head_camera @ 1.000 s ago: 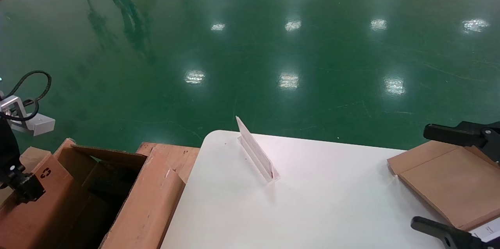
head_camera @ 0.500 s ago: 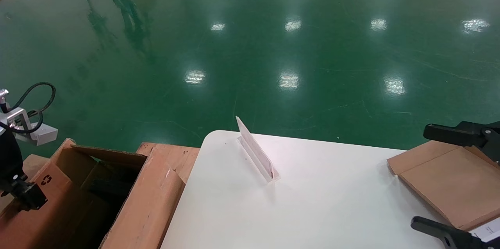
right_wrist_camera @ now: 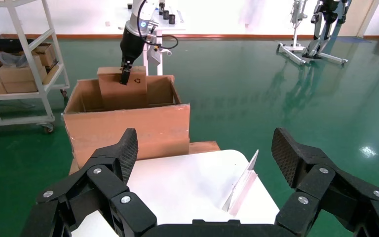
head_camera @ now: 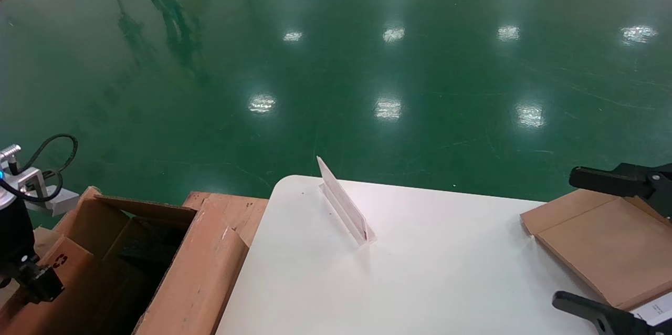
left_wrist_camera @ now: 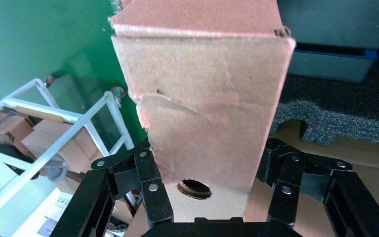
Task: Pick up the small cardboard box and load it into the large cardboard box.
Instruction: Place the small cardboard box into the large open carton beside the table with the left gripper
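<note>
- Left claw (left_wrist_camera: 212, 197) pinching the slim brown small cardboard box (left_wrist_camera: 202, 98), held upright, partly down inside the big brown large cardboard box (head_camera: 173, 267), far left of the white table (head_camera: 420, 272)
- Right claw (right_wrist_camera: 205, 158) spread, parked over the table's right edge
- Risk: box's lower corner may snag the black foam (left_wrist_camera: 335, 123) or a flap, tilting it in the grip

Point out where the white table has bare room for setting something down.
The table is bare between the acrylic sign holder and the flat package, and between the holder and the large box. It is crowded at the right edge, where the open right gripper straddles the package.
</note>
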Available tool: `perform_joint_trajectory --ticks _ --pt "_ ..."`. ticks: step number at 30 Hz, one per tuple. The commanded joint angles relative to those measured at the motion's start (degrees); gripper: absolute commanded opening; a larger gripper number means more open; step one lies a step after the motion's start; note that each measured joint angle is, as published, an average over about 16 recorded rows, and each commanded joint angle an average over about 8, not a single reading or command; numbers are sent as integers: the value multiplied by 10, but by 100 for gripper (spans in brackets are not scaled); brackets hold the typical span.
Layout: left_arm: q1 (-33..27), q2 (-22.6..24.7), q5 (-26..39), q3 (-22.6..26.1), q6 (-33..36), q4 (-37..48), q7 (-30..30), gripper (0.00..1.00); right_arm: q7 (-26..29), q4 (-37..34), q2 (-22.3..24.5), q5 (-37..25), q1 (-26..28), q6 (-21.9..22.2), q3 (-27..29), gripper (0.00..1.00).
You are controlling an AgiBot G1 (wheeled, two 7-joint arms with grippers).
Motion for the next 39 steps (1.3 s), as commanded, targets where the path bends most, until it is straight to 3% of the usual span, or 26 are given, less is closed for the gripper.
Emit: perform_joint_trajectory --ticks 1,5,6,39 --pt "9 0 -2 -1 -3 3 -2 49 0 0 0 0 0 0 0 100" --pt "20 0 -5 -4 -5 9 -5 98 0 0 0 0 0 0 0 100" --pt "22 0 -6 -5 -5 10 -6 100 0 0 0 0 0 0 0 100" --pt "37 1 -11 -9 -9 18 -9 100 0 0 0 0 0 0 0 100"
